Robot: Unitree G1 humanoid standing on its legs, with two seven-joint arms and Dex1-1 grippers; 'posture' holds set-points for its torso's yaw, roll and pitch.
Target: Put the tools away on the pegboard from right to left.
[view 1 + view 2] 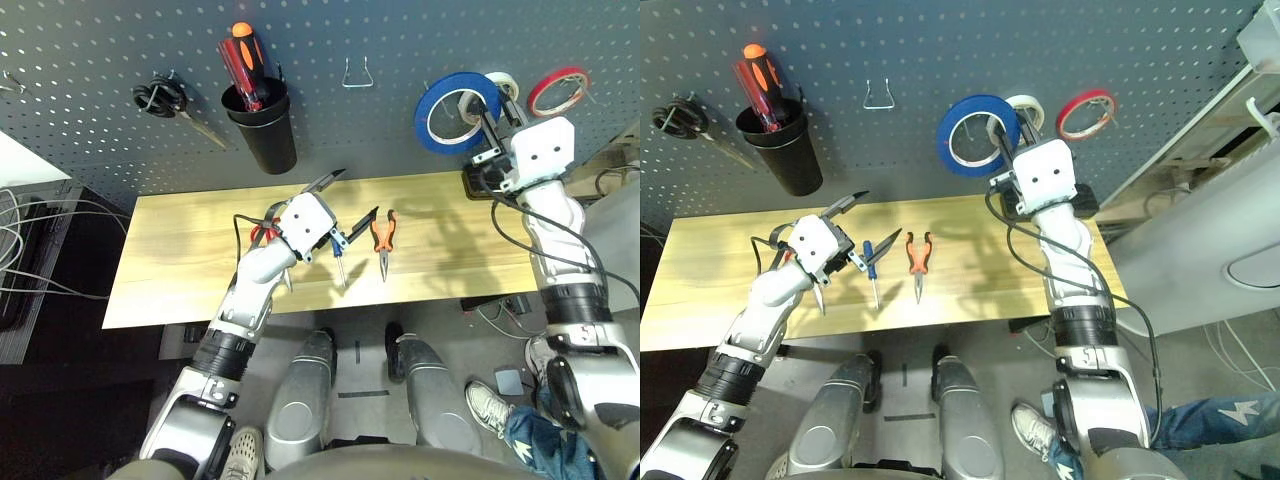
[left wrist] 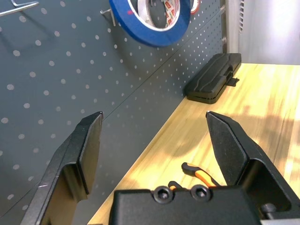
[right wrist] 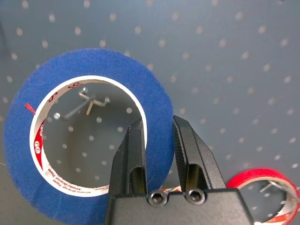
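Note:
My right gripper (image 3: pixel 157 124) is raised to the pegboard (image 1: pixel 400 40), shut on the wall of the blue tape ring (image 3: pixel 117 65). A metal hook (image 3: pixel 86 101) shows through the ring's hole. Lying on the wooden table (image 1: pixel 200 270) are the orange-and-black pliers (image 1: pixel 384 235) and, left of them, the small blue-handled screwdriver (image 1: pixel 339 252). Further left, the red-handled scissors (image 1: pixel 262 235) are mostly hidden under my left wrist. My left gripper (image 1: pixel 345 203) hovers open over the table beside the screwdriver, with nothing between its fingers.
A white tape ring (image 1: pixel 503 85) and a red tape ring (image 1: pixel 558 90) hang right of the blue one. An empty wire hook (image 1: pixel 357 75), a black cup (image 1: pixel 265 135) holding a red screwdriver, and black-handled scissors (image 1: pixel 165 100) are further left. A black case (image 2: pixel 213 82) lies by the board.

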